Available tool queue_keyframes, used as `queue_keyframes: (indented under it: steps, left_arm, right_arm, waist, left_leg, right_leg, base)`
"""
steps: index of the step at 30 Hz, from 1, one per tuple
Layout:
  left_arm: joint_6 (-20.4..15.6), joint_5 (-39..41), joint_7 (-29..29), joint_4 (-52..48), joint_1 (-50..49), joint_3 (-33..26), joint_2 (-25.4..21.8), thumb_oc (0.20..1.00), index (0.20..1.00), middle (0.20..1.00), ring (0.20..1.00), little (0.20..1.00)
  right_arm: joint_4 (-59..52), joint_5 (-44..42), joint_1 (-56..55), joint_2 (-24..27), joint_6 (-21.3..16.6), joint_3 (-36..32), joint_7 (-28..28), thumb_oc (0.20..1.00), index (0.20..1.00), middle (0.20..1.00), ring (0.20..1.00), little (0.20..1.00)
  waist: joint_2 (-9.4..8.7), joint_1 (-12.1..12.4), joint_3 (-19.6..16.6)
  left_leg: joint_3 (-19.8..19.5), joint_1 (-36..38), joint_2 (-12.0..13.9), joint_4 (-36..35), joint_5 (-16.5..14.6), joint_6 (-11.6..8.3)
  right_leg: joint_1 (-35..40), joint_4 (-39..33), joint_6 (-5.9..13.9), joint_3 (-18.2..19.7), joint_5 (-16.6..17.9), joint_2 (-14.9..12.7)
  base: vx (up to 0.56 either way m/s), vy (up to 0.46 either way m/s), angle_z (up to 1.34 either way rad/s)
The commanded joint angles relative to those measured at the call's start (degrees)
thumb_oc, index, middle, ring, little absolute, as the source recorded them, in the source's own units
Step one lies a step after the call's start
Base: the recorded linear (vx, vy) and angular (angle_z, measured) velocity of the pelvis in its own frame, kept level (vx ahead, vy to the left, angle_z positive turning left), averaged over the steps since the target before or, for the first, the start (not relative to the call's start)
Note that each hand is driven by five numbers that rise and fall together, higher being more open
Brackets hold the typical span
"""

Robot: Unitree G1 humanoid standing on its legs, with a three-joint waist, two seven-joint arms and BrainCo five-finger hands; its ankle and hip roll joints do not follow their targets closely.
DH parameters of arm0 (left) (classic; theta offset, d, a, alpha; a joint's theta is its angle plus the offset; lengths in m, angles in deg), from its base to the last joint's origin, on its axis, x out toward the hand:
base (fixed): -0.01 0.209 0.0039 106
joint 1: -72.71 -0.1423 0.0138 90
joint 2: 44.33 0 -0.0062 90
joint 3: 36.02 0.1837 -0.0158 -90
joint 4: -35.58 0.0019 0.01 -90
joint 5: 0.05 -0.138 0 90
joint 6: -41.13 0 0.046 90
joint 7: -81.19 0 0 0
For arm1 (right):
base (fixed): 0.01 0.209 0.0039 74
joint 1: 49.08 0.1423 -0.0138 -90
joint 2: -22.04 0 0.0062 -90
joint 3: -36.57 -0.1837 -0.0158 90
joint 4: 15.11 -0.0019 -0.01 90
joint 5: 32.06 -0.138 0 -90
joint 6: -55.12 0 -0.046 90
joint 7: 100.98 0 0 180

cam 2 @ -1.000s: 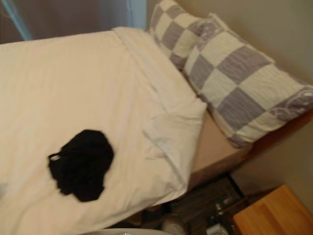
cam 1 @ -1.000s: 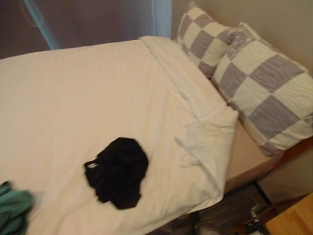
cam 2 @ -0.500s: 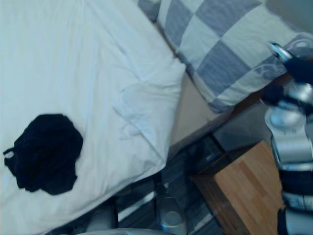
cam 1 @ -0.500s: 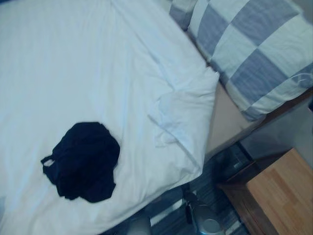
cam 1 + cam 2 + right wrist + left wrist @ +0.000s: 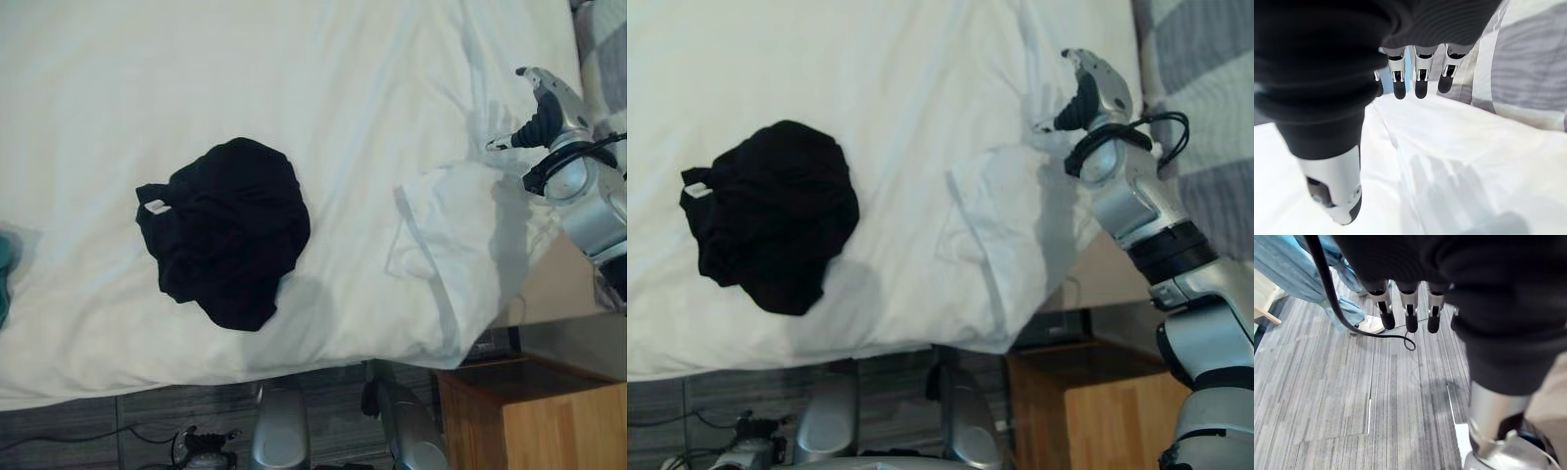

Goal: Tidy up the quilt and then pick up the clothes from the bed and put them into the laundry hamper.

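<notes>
Green garment cut off at frame edge — checked pillow too.

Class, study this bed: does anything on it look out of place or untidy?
Yes. A crumpled black garment lies loose on the white quilt, and the quilt's near corner is folded back and rumpled beside the right hand. A green cloth shows at the edge.
</notes>
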Motion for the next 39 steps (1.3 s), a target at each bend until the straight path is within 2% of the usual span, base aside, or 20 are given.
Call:
queue_keyframes:
  steps: [1,6,10,13,14,18,22,27,32,39]
  left_arm:
    - [1.06,0.92,-0.65,0.55,-2.13,0.83,-2.57,1.0,1.0,1.0,1.0,1.0]
    - [1.82,0.28,-0.38,-1.57,-2.28,1.55,-3.79,1.0,1.0,1.0,1.0,1.0]
    - [0.63,-0.71,-0.2,-2.86,-2.94,1.37,-3.48,1.0,1.0,1.0,1.0,1.0]
    - [0.96,-1.37,0.44,-3.9,-2.82,0.46,-3.35,1.0,1.0,1.0,1.0,1.0]
    - [1.4,-1.81,0.91,-4.3,-2.59,-0.17,-3.43,1.0,1.0,1.0,1.0,1.0]
    - [1.59,-2.12,1.86,-4.17,-3.12,-2.03,-3.66,1.0,1.0,1.0,1.0,1.0]
    - [1.98,-2.41,2.74,-3.76,-3.7,-3.15,-3.31,1.0,1.0,1.0,1.0,1.0]
    - [0.94,-3.22,4.23,-2.69,-4.39,-4.12,-2.99,1.0,1.0,1.0,1.0,1.0]
    - [0.75,-2.75,5.41,-2.93,-4.36,-4.11,-3.54,1.0,1.0,1.0,1.0,1.0]
    - [1.58,-3.01,5.71,-3.43,-4.35,-2.88,-3.65,1.0,1.0,1.0,1.0,1.0]
  right_arm:
    - [5.25,3.85,3.06,3.04,1.36,1.95,-0.52,1.0,1.0,1.0,1.0,1.0]
    - [4.87,4.67,-0.61,3.08,2.42,0.66,-3.36,1.0,1.0,1.0,1.0,1.0]
    - [-0.72,3.71,-5.29,4.48,4.07,-2.11,-3.45,1.0,1.0,1.0,1.0,1.0]
    - [-7.42,4.48,-10.48,6.38,5.88,-6.72,-3.33,1.0,1.0,1.0,1.0,1.0]
    - [-10.74,4.36,-13.51,7.43,6.69,-9.83,-2.38,1.0,1.0,1.0,1.0,1.0]
    - [-16.17,3.14,-19.5,10.45,5.94,-17.33,-1.35,1.0,1.0,1.0,1.0,1.0]
    - [-22.3,1.67,-25.93,12.62,5.27,-23.96,-2.99,1.0,1.0,1.0,1.0,1.0]
    - [-30.22,-0.19,-35.52,12.02,3.86,-29.69,-5.98,1.0,1.0,1.0,1.0,1.0]
    - [-33.59,0.69,-37.74,10.02,2.59,-28.78,-8.97,1.0,1.0,1.0,1.0,1.0]
    - [-35.84,0.59,-35.89,8.49,1.33,-24.02,-12.03,1.0,1.0,1.0,1.0,1.0]
  waist:
    - [1.17,0.66,-0.18]
    - [0.55,1.21,0.56]
    - [-0.37,0.8,0.68]
    - [-1.82,0.0,0.28]
    - [-2.9,-0.53,-0.18]
    - [-5.13,-1.62,-1.64]
    - [-6.32,-2.8,-2.59]
    - [-7.73,-3.82,-2.7]
    - [-8.46,-3.57,-1.82]
    - [-8.28,-2.68,-0.34]
  left_leg:
    - [0.88,-2.06,-0.23,-2.32,1.78,3.52]
    - [0.84,-2.24,-0.92,-2.96,1.67,4.04]
    - [0.77,-1.96,-1.16,-2.56,1.03,4.34]
    - [1.04,-1.3,-0.98,-2.45,0.3,4.46]
    - [1.22,-0.83,-0.72,-2.5,-0.11,4.58]
    - [1.91,0.05,-0.09,-1.92,-1.01,4.66]
    - [2.31,0.66,0.34,-0.84,-1.92,4.74]
    - [2.38,1.0,0.44,0.37,-3.03,4.99]
    - [2.37,1.0,0.4,1.17,-3.61,5.24]
    - [1.65,0.8,0.21,0.58,-3.43,5.3]
  right_leg:
    - [3.49,3.06,5.22,0.58,-3.34,-3.31]
    - [4.14,2.23,5.99,0.04,-2.81,-3.64]
    - [4.79,1.72,6.21,0.29,-2.52,-3.58]
    - [5.8,0.96,6.56,0.99,-2.34,-3.2]
    - [6.43,0.51,6.79,1.4,-2.21,-2.92]
    - [7.55,0.13,7.25,2.38,-2.04,-2.38]
    - [8.14,0.18,7.37,3.12,-1.86,-2.13]
    - [8.53,0.5,7.45,4.25,-1.81,-1.84]
    - [8.8,0.34,7.38,4.46,-1.6,-1.65]
    - [8.53,0.33,7.18,3.73,-1.6,-1.72]
  base:
    - [-0.02,0.023,0.13]
    - [-0.01,0.019,0.17]
    - [-0.01,0.045,0.03]
    - [0.01,0.004,-0.1]
    - [0.01,-0.035,-0.23]
    - [0.02,-0.037,-0.22]
    - [0.04,-0.015,-0.12]
    - [0.02,-0.021,-0.11]
    - [0.01,-0.021,-0.03]
    - [0.01,-0.014,0.05]
